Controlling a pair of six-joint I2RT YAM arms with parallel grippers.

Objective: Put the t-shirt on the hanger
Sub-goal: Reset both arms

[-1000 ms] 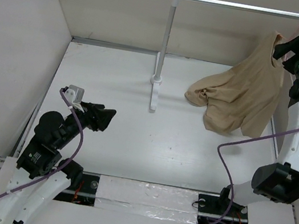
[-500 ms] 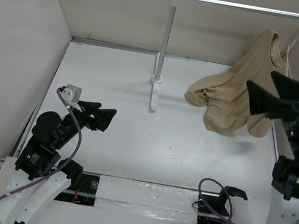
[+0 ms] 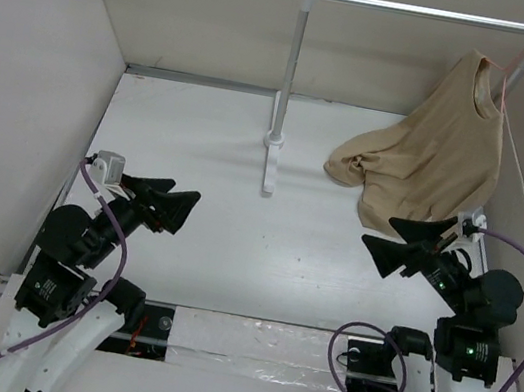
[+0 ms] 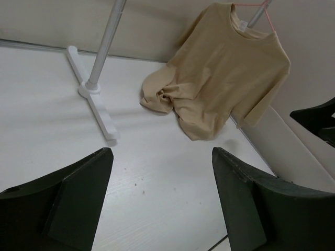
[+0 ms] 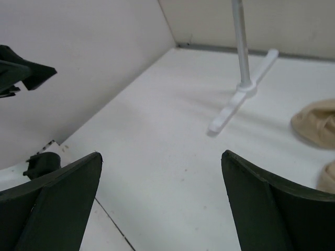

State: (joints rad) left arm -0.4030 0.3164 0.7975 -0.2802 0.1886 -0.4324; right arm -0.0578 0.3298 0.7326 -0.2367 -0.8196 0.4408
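The tan t-shirt hangs at the right end of the rack bar from the pink hanger, its lower part bunched on the table. In the left wrist view the t-shirt hangs below the hanger. In the right wrist view only a fold of the t-shirt shows at the right edge. My left gripper is open and empty at the near left. My right gripper is open and empty at the near right, below the shirt's hem and apart from it.
The white rack stands with its post and foot mid-table and its bar along the back. Walls close in on the left and right. A taped strip runs along the near edge.
My right arm has let go near the hanger at the bar and drawn back and down to the near right, jaws open. The shirt stays hanging. The left arm shifted slightly.
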